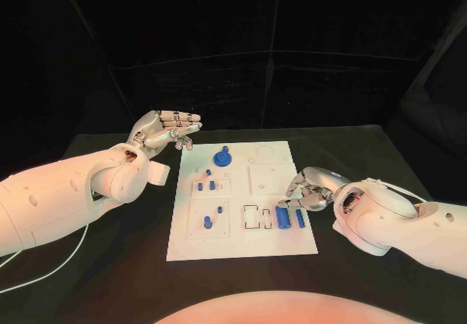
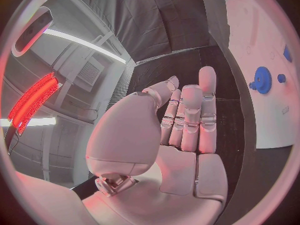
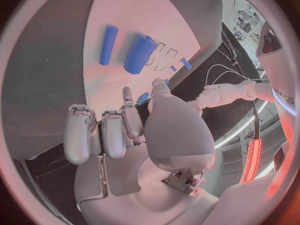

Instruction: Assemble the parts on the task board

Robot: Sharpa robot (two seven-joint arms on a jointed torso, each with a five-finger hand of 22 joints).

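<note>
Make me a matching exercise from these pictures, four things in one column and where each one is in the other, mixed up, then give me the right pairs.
Things
1. gear
2. thick cylinder
3. left hand
4. right hand

Places
A. over the board's right edge, near the two cylinders
B. raised off the board's far left corner, holding nothing
C. lying at the board's near right, beside a thinner cylinder
D. at the far end of the board, near its middle

Pairs: 1-D, 2-C, 3-B, 4-A
</note>
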